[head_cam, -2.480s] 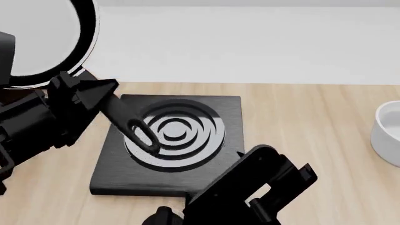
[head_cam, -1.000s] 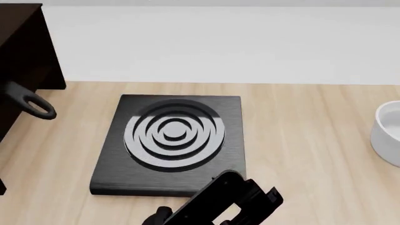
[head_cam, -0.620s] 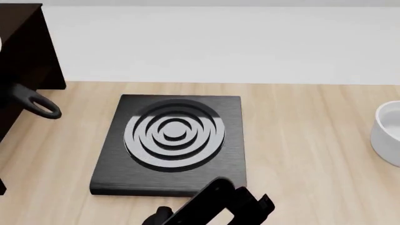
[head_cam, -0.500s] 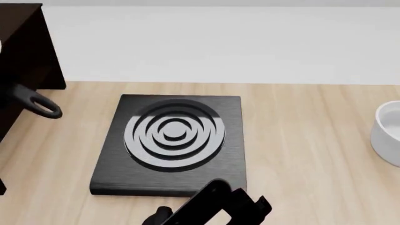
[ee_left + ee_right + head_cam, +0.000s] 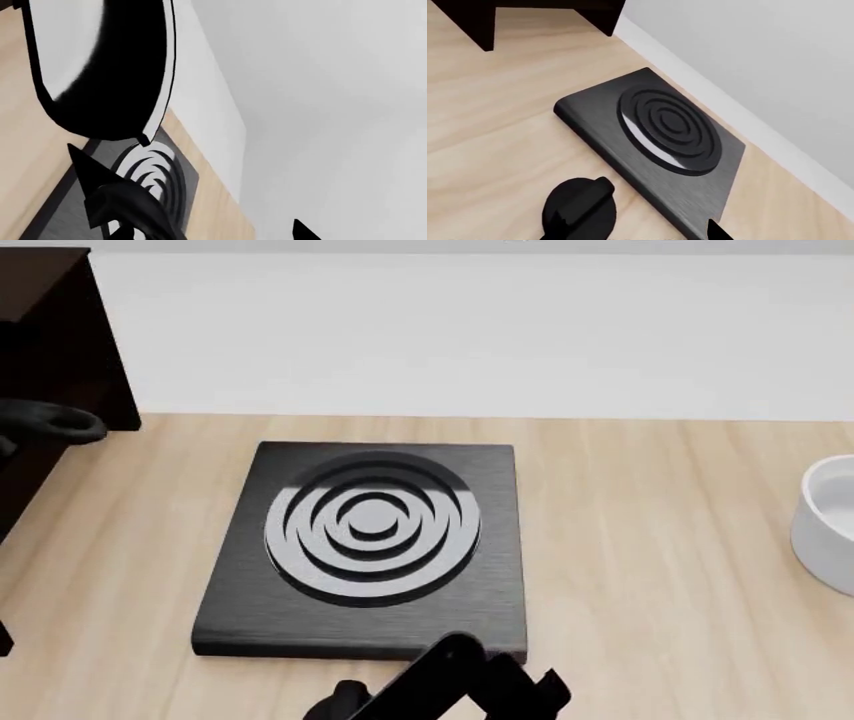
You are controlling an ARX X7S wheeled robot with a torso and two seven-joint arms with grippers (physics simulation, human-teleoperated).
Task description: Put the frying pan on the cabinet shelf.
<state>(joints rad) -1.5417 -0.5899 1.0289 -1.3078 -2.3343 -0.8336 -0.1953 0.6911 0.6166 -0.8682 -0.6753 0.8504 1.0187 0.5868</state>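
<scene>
Left pincer (image 5: 133, 220) is open around the black handle of the round, pale-lined frying pan (image 5: 100, 70); right pincer's state cannot be told. Square ringed black hob plate (image 5: 367, 545) on pale wood-grain tabletop (image 5: 667, 570).

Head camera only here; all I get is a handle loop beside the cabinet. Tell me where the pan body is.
Observer: The frying pan fills much of the left wrist view, with its black outside, pale inside and thin rim showing.
Operator: Report what's behind it.
Observer: In that view the hob plate shows just past the pan's rim. No shelf board is visible there.
Operator: Check the right wrist.
Observer: It shows the cabinet standing on dark legs, with tabletop showing between them.
</scene>
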